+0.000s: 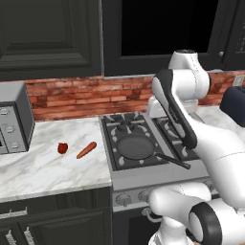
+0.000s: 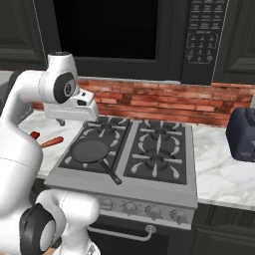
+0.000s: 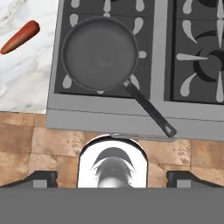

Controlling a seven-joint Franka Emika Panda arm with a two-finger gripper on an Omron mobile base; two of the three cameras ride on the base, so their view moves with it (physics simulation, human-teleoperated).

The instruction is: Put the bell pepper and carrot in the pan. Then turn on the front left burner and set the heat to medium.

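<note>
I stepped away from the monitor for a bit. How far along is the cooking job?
Nothing looks done yet. The pan sits empty on the front left burner. The bell pepper and carrot lie on the counter left of the stove. The gripper is open, holding nothing, high over the stove's front edge. Left: both vegetables into the pan, then the burner to medium.
</note>
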